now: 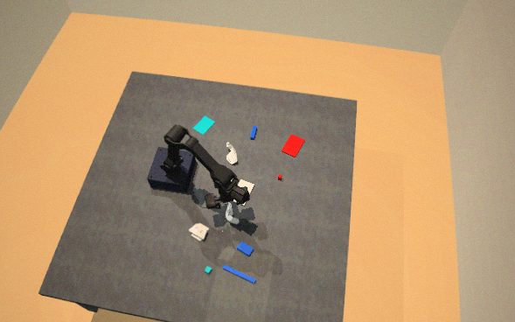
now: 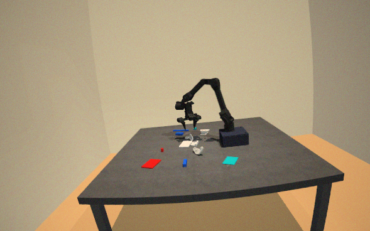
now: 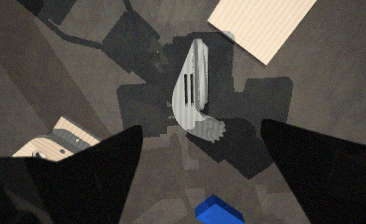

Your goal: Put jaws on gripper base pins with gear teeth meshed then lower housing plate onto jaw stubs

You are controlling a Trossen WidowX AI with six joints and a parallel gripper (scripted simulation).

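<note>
My gripper (image 2: 190,128) (image 3: 201,129) is open above the table, with nothing between its fingers. Below it, one pale curved jaw (image 1: 229,214) (image 2: 191,137) (image 3: 181,107) lies in the arm's shadow, its gear teeth toward the bottom in the wrist view. The other white jaw (image 1: 233,157) (image 2: 198,151) lies apart on the table. A flat white piece, apparently the gripper base (image 1: 247,185) (image 2: 185,144) (image 3: 264,30), is partly hidden by the arm in the top view. A white part with holes, apparently the housing plate (image 1: 198,230) (image 2: 204,130) (image 3: 45,146), lies separately.
Blue blocks (image 1: 245,248) (image 1: 254,132) (image 3: 216,212), a long blue bar (image 1: 239,274), a teal cube (image 1: 208,269) and a small red cube (image 1: 280,178) lie around. A red sheet (image 1: 293,145) (image 2: 151,163) and a teal sheet (image 1: 204,124) (image 2: 230,160) lie farther out.
</note>
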